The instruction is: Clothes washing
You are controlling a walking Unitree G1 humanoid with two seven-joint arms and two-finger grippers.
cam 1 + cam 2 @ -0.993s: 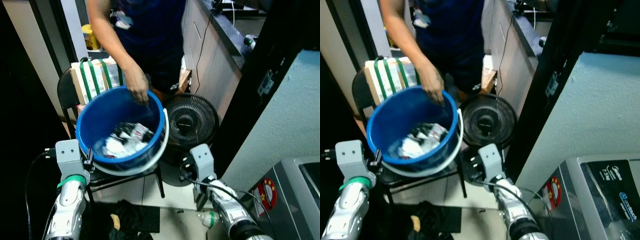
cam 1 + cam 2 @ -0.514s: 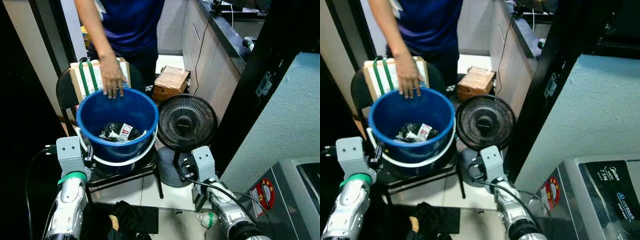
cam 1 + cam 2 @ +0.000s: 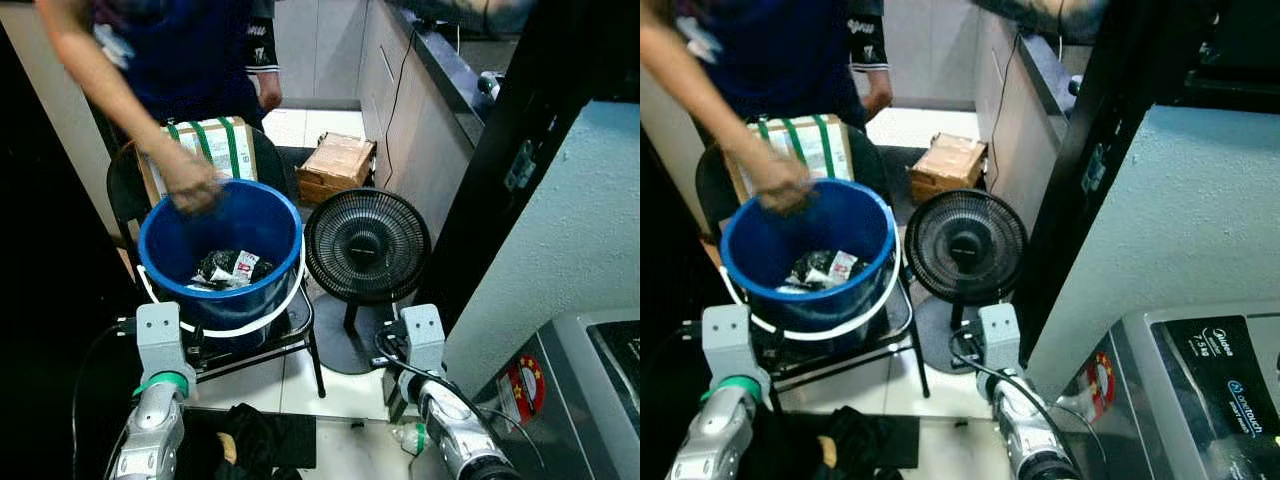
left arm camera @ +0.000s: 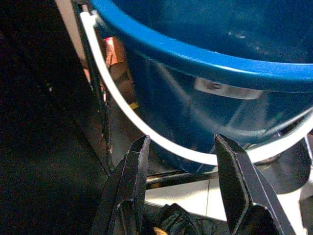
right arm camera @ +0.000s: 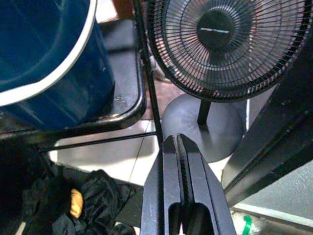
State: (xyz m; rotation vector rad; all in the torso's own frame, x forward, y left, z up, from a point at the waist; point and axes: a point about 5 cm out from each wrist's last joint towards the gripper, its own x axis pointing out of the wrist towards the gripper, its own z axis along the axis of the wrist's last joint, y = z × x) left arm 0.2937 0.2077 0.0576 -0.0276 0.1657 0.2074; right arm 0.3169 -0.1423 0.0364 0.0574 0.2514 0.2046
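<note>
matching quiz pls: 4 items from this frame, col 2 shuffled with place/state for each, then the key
Column 1
1. blue bucket
2. fan
3. left end effector
4. right end effector

Column 2
A. fingers pressed together, aimed at the floor by the fan's base
B. sits on the black chair, clothes inside, a person's hand at its rim
C. fingers apart, just below the bucket's white handle
D. stands on the floor, on the robot's right of the bucket

Pairs: 1-B, 2-D, 3-C, 4-A
</note>
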